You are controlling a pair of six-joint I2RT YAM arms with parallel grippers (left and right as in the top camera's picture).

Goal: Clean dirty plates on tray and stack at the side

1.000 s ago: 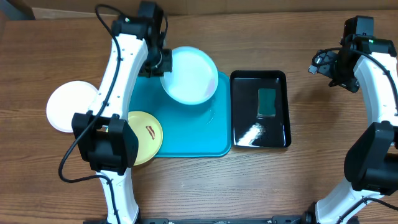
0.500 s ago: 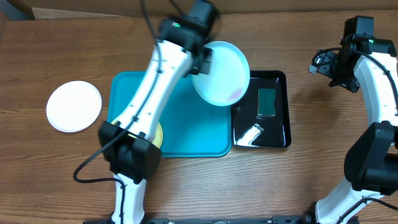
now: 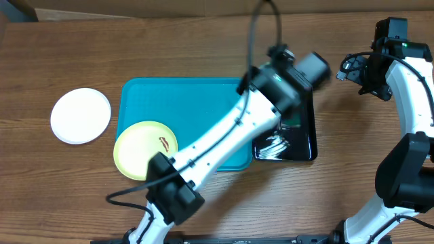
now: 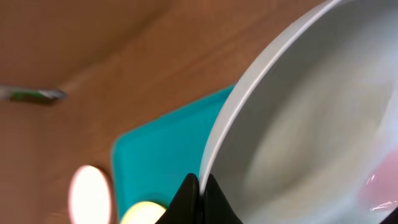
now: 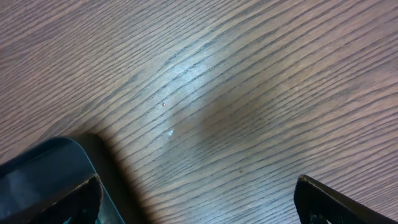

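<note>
One pale aqua plate hangs tilted, its rim pinched in the closed left gripper above the black tray at centre right, while the wide-open right gripper hovers nearby at upper right.

The tray was turquoise-blue. The yellow-green plate carried a reddish-brown smear. The white plate was plain, and the pale aqua plate had a pinkish blotch. The smaller tray was glossy black, and the tabletop was brown with wood grain.
</note>
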